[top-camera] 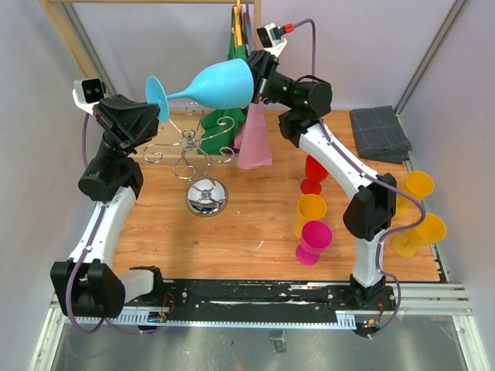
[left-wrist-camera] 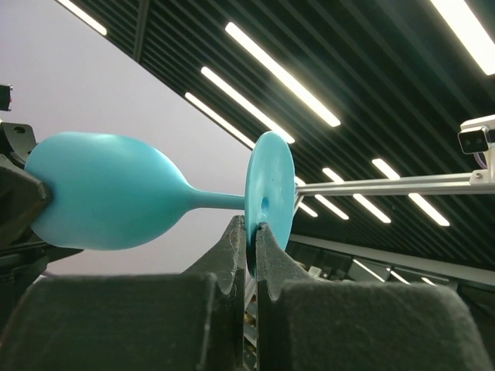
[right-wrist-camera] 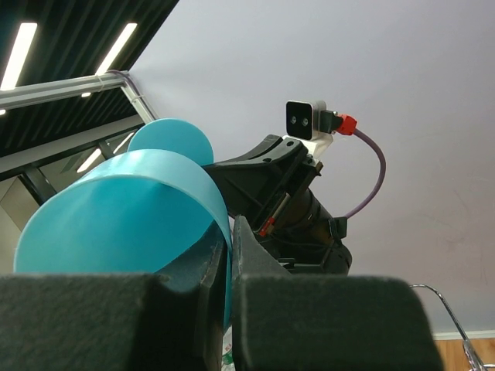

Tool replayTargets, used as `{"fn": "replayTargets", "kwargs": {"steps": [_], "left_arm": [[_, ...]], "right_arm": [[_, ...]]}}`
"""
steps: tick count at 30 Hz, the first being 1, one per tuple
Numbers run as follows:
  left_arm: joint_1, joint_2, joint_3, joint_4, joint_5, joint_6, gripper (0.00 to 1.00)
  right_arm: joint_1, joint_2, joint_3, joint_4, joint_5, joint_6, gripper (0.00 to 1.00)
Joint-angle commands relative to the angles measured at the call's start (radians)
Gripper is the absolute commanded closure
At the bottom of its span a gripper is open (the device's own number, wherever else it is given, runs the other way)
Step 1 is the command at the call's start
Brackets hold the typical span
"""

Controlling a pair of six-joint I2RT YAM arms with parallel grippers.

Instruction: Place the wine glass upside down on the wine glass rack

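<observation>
The turquoise plastic wine glass (top-camera: 213, 85) hangs on its side in the air above the shiny chrome wire rack (top-camera: 192, 154). The left gripper (left-wrist-camera: 251, 229) is clamped on the edge of its round foot and the right gripper (right-wrist-camera: 230, 236) is pinched over the bowl's rim. This looks like a handover, so the right gripper should release only once the foot grip is sure; the left arm can then turn the bowl downward and slide the stem into a curled hook. Room is tight behind, where the wooden rail frame (top-camera: 68, 31) and the hanging green and pink cloths (top-camera: 254, 143) stand close, while the bare wooden tabletop (top-camera: 247, 224) in front of the rack lies open.
</observation>
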Motion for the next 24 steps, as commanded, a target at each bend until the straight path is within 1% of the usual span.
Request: {"fn": "replayTargets", "kwargs": {"steps": [1, 2, 4, 9, 11, 14, 17, 21, 24], "left_arm": [[0.010, -0.020, 0.027, 0.242, -0.026, -0.215, 1.00], [0.010, -0.020, 0.035, 0.243, -0.027, -0.213, 1.00], [0.010, -0.019, 0.054, 0.243, -0.026, -0.207, 1.00], [0.010, -0.011, 0.104, 0.249, -0.025, -0.195, 1.00], [0.010, -0.005, 0.124, 0.250, -0.028, -0.195, 1.00], [0.010, 0.004, 0.157, 0.252, -0.033, -0.191, 1.00], [0.010, 0.012, 0.187, 0.247, -0.035, -0.182, 1.00], [0.010, 0.022, 0.228, 0.212, -0.022, -0.159, 1.00], [0.010, 0.031, 0.245, 0.167, 0.003, -0.127, 1.00]], "right_arm": [[-0.001, -0.003, 0.027, 0.035, 0.012, -0.021, 0.98], [0.000, -0.006, 0.023, 0.034, 0.013, -0.022, 0.95], [-0.002, -0.020, 0.000, 0.034, 0.021, -0.027, 0.84], [-0.008, -0.060, -0.034, 0.030, 0.007, -0.048, 0.75], [-0.016, -0.072, -0.048, 0.030, 0.006, -0.049, 0.69], [-0.030, -0.092, -0.069, 0.038, 0.003, -0.047, 0.64], [-0.047, -0.121, -0.104, 0.039, 0.003, -0.058, 0.62], [-0.083, -0.166, -0.146, 0.030, -0.016, -0.071, 0.56], [-0.123, -0.223, -0.210, 0.003, -0.029, -0.106, 0.52]]}}
